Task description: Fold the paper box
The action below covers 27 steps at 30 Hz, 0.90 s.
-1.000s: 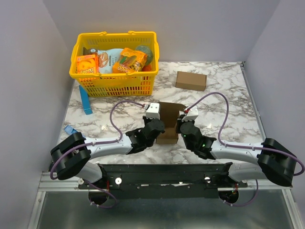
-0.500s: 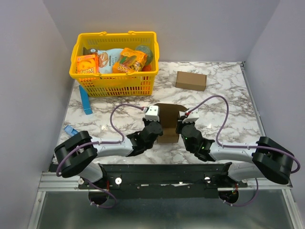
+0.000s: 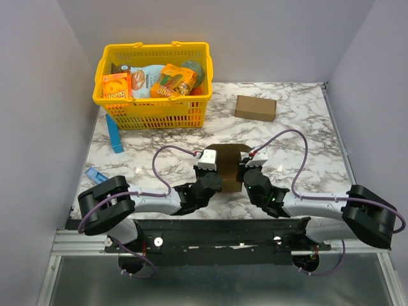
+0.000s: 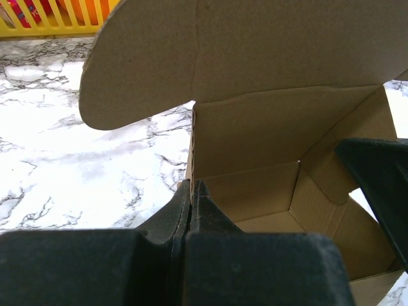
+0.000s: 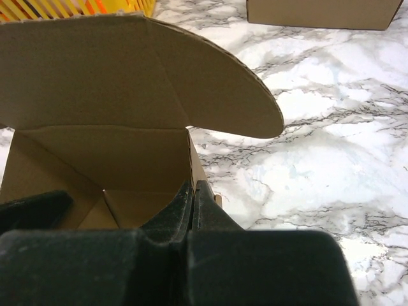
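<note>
Central paper box (image 3: 227, 167); yellow basket (image 3: 159, 113) beyond

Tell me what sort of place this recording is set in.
Probably a lab robot bench: a marble-print table closed in by plain grey walls, the left hand and right hand pinching a brown box, and a yellow basket of snack packs.

One paper box (image 3: 229, 159), one longer carton (image 3: 255, 108), one yellow basket (image 3: 159, 116)
</note>
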Available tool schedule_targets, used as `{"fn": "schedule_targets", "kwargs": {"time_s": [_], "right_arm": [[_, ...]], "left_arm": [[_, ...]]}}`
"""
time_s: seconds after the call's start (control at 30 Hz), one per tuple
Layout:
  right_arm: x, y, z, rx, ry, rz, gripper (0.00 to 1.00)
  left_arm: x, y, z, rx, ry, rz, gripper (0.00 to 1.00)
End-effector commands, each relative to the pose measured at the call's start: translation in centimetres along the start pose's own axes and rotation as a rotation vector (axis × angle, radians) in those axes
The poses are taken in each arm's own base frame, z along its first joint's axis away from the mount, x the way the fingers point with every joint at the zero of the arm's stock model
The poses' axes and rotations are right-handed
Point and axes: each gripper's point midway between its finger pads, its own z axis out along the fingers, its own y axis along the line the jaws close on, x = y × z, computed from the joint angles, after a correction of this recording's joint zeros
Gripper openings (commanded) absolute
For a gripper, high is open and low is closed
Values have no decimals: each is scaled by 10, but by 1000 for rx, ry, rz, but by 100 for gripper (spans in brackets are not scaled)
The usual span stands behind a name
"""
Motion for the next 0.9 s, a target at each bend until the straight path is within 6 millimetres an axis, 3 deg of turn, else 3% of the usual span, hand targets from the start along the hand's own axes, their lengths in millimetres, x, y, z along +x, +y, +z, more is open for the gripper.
{"fn": "schedule_targets", "kwargs": {"time_s": [0.0,0.03,0.1,0.33,0.47,0.87], "right_arm": [[-7,21,-8,-79,0,77,1],[-8,21,-9,-82,2,78,3],[-11,21,-12,-92,2,87,22],[-17,16,-26,-133,4,117,50],[-12,14,-36,-182,28,118,73],[-9,-4,-62,-216,81,114,100]], "left_arm": [[-8,-12,-5,36,-27,-23,0],[-8,-12,-6,38,-28,-24,0],[-8,-11,-7,35,-33,-27,0],[-2,-7,-12,9,-48,-4,0],[-2,-7,-16,-15,-67,31,0],[-2,-24,-30,-37,-122,158,0]]}}
